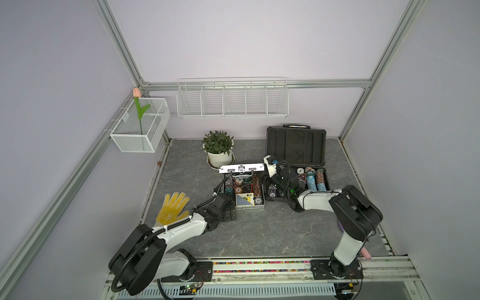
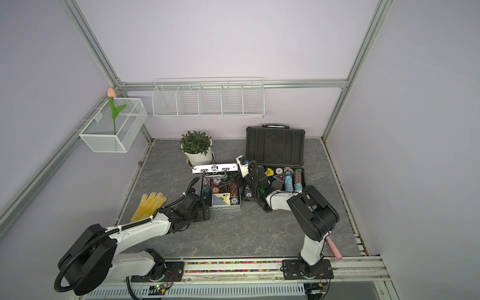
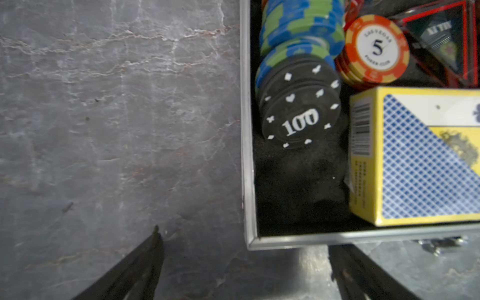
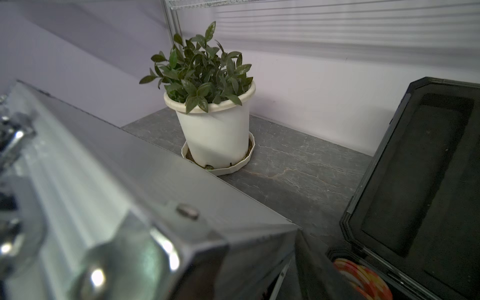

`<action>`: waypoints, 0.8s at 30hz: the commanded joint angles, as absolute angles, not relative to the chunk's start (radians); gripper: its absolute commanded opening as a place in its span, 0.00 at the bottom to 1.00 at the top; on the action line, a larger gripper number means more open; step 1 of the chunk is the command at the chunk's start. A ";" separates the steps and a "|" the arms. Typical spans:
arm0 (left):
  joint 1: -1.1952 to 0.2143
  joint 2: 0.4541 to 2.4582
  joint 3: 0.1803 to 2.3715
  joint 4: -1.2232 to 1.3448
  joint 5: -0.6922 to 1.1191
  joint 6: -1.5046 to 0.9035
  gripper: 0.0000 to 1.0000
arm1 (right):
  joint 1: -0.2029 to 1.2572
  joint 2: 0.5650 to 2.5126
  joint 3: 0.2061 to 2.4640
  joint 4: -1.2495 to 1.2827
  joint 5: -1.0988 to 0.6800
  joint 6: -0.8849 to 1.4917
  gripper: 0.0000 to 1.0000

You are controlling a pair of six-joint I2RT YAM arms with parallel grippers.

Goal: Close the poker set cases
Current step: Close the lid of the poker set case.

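Both top views had the small ribbed silver aluminium poker case [image 1: 255, 167] sitting mid-counter, its lid up on its hinge with the chrome-handle edge uppermost, not yet down on the tray of chips. Right beside it sat the larger dark-grey poker case [image 1: 296, 146], lid wide open and reared up toward the back wall. The right claw [image 1: 270, 165] was up at the silver lid's right corner, and the right wrist view was filled with that corner, and its fingers were spreading open. The left claw [image 3: 246, 262] hung low at the silver case's front left corner, fingers spread wide and holding nothing. The left wrist view caught a black "100" poker chip [image 3: 301, 122] and a yellow-and-blue card box [image 3: 415, 155] inside. A white potted green plant [image 1: 218, 148] stood behind on the grey marbled counter [image 1: 259, 233], and a yellow knit glove [image 1: 172, 209] lay at the left.
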State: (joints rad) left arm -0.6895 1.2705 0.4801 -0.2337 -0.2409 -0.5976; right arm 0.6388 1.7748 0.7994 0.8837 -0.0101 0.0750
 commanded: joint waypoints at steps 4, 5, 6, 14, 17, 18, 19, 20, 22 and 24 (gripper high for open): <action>-0.689 1.193 0.519 -0.239 -0.302 -0.595 1.00 | 0.647 1.743 0.755 0.970 0.030 0.104 0.81; -0.689 1.177 0.521 -0.250 -0.301 -0.589 1.00 | 0.648 1.744 0.751 0.971 0.031 0.107 0.83; -0.689 1.156 0.524 -0.263 -0.299 -0.582 1.00 | 0.649 1.744 0.746 0.972 0.031 0.109 0.85; -0.689 0.957 0.560 -0.375 -0.284 -0.527 1.00 | 0.657 1.767 0.713 0.983 0.031 0.126 0.94; -0.689 0.907 0.610 -0.436 -0.268 -0.517 1.00 | 0.662 1.780 0.706 0.983 0.033 0.127 0.95; -0.688 0.895 0.626 -0.450 -0.260 -0.513 1.00 | 0.665 1.785 0.704 0.985 0.034 0.126 0.95; -0.689 0.886 0.641 -0.460 -0.253 -0.506 1.00 | 0.667 1.790 0.700 0.985 0.036 0.127 0.95; -0.689 0.879 0.652 -0.466 -0.244 -0.500 1.00 | 0.669 1.794 0.699 0.986 0.037 0.128 0.95; -0.689 0.876 0.676 -0.481 -0.239 -0.490 1.00 | 0.670 1.803 0.694 0.986 0.037 0.130 0.95; -0.689 0.877 0.695 -0.488 -0.240 -0.477 1.00 | 0.675 1.808 0.688 0.986 0.038 0.131 0.96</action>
